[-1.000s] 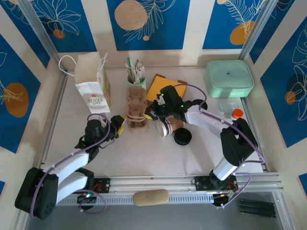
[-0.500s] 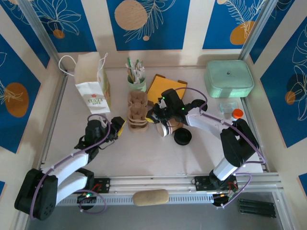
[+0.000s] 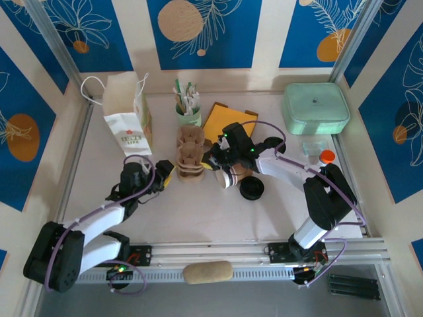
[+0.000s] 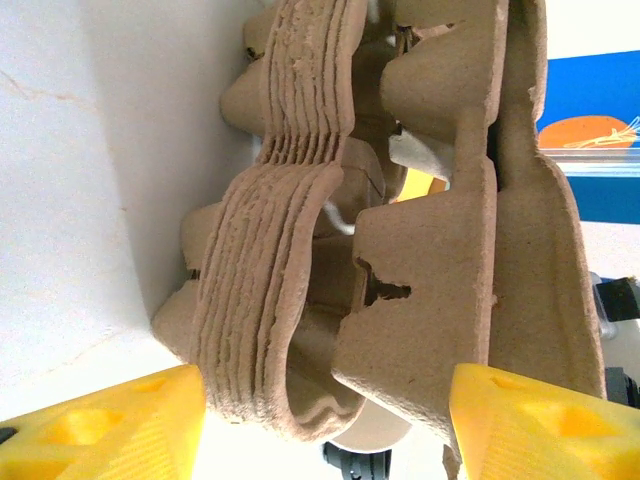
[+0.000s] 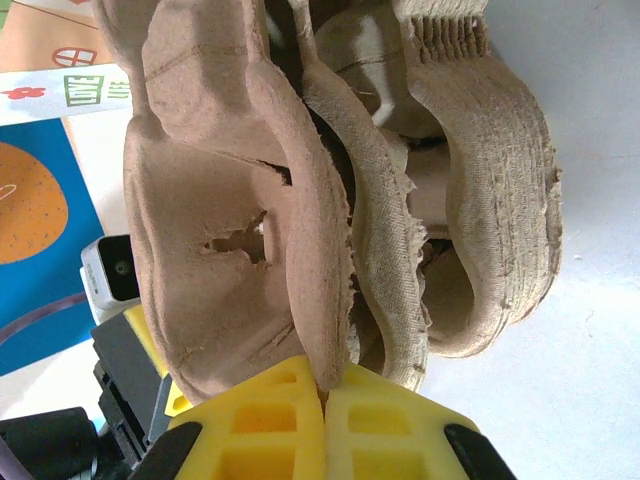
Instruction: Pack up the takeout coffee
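The takeout coffee (image 3: 230,177) lies on its side at mid-table, its white inside facing the near side, with its black lid (image 3: 252,190) flat beside it. Just left of it stands a stack of brown pulp cup carriers (image 3: 189,155). My right gripper (image 3: 212,162) is shut on the edge of the top carrier (image 5: 235,200), which is peeled away from the rest of the stack (image 5: 490,190); the pinch shows at the right gripper (image 5: 326,385). My left gripper (image 3: 166,174) is open, its yellow fingers (image 4: 95,430) either side of the stack's near end (image 4: 265,300).
A paper bag (image 3: 127,122) stands at the far left. A mint-green cup of utensils (image 3: 188,109) and an orange pad (image 3: 228,121) lie behind the carriers. A mint-green box (image 3: 316,107) and an orange-capped small container (image 3: 325,156) sit at the right.
My right gripper has shifted slightly toward the near side, taking the carrier edge and the stack with it. The left gripper has stayed open beside the stack.
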{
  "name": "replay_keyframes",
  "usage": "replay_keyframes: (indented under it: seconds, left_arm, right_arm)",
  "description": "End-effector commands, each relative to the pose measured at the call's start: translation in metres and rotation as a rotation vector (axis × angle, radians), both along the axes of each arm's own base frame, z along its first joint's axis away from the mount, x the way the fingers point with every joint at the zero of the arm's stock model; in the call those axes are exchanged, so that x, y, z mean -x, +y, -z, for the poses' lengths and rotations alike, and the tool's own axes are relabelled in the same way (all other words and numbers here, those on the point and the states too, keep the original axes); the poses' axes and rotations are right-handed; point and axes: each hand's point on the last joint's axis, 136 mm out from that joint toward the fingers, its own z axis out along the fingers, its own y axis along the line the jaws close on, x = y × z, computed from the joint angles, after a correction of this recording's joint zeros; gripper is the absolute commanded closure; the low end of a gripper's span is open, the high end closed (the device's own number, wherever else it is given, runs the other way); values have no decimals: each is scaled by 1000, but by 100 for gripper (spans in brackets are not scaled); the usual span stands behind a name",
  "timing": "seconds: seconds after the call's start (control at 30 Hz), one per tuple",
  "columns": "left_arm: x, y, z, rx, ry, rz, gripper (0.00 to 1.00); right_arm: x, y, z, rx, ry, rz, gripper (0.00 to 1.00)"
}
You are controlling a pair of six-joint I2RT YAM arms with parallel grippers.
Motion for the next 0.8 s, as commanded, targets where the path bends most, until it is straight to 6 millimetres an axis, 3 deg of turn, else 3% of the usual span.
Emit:
replay_keyframes:
  seconds: [0.0,0.43,0.6,0.77]
  left_arm:
    - [-9,-7,-24,25,-78,27,34]
    - [-8,-5,-24,28,-79,16,34]
    - [-6,-4,-23,32,-79,14,35]
    - [0,3,-35,14,-103,-4,35]
  right_arm:
    - [6,0,-4,-13,0,-15,100]
    - [6,4,-3,-18,3,-25,100]
    - [9,3,-15,-24,-16,-40,100]
    - [23,-6,-29,-5,-47,-62,100]
